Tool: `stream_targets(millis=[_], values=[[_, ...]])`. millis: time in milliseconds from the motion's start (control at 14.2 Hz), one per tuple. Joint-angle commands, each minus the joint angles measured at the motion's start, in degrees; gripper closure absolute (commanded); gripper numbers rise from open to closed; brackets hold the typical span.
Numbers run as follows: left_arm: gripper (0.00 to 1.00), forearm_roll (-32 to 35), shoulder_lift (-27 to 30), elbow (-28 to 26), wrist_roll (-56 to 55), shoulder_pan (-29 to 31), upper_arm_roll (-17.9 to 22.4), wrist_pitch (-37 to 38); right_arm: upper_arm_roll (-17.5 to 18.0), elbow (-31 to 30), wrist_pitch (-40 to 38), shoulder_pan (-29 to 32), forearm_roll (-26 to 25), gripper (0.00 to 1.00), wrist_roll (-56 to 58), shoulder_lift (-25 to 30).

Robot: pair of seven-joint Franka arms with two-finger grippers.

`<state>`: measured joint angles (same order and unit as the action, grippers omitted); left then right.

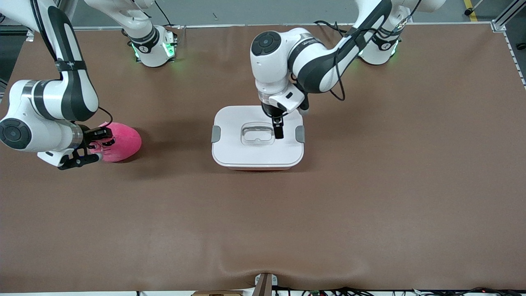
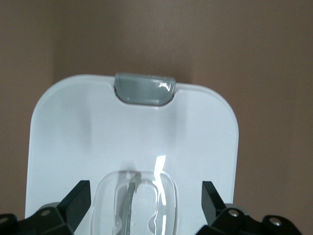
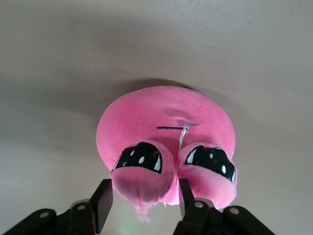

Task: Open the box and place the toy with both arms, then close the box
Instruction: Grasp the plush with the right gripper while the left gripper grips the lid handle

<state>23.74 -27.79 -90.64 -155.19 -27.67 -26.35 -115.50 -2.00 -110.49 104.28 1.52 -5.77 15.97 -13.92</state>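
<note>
The box [image 1: 238, 119] stands mid-table with its white lid on, grey side clips [image 1: 215, 134] at both ends and a clear recessed handle [image 1: 257, 135]. My left gripper [image 1: 278, 125] hangs just over the handle, open, with its fingers well apart on either side of it. The left wrist view shows the lid [image 2: 73, 127], one clip [image 2: 145, 89], the handle [image 2: 134, 205] and the gripper [image 2: 145, 191]. The hot-pink toy [image 1: 123, 142] lies on the table toward the right arm's end. My right gripper [image 1: 96, 146] is closing over its face end; the right wrist view shows the toy [image 3: 166, 117] beyond the fingers of that gripper [image 3: 144, 188].
The brown table mat [image 1: 370, 205] carries only the box and the toy. Both white arm bases with green lights [image 1: 154, 49] stand along the table edge farthest from the front camera. A small clamp [image 1: 265, 283] sits at the nearest edge.
</note>
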Motion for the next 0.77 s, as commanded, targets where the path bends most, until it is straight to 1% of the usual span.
stream_targets(millis=[0, 141, 282, 352, 422, 563, 633, 704], values=[[0.04, 1.48, -2.79, 4.15, -1.25, -1.85, 0.24, -0.34, 0.68, -1.21, 0.67, 0.85, -1.18, 0.46, -0.59, 0.74], [0.05, 1.39, -2.88, 4.15, -1.25, -2.47, 0.16, -1.22, 0.68, -1.74, 0.32, 0.5, -1.18, 0.73, -0.68, 0.82], [0.06, 1.22, -2.97, 4.15, -1.34, -3.0, 0.16, -1.31, 0.77, -1.48, -0.73, 0.15, -1.09, 0.98, -0.77, 0.91], [0.06, 1.39, -3.06, 4.07, -1.25, -3.26, 0.16, -1.4, 0.86, -1.13, -1.0, 0.15, -1.09, 1.0, -0.77, 0.91], [0.06, 1.48, -3.15, 4.06, -1.25, -3.44, 0.16, -1.57, 0.95, 0.0, -1.96, 0.15, -1.09, 1.0, -0.86, 1.08], [0.07, 1.48, -3.58, 4.06, -1.25, -3.79, 0.16, -3.15, 0.95, 5.52, -8.97, -1.77, -1.0, 1.0, -0.6, 0.82], [0.09, 1.57, -4.02, 4.06, -1.17, -3.88, 0.16, -4.11, 0.77, 7.03, -10.57, -3.44, -1.35, 1.0, -0.59, 0.82], [0.1, 1.74, -4.37, 4.06, -0.9, -3.97, 0.16, -5.17, 0.86, 7.31, -10.85, -3.72, -1.27, 1.0, -0.59, 0.82]])
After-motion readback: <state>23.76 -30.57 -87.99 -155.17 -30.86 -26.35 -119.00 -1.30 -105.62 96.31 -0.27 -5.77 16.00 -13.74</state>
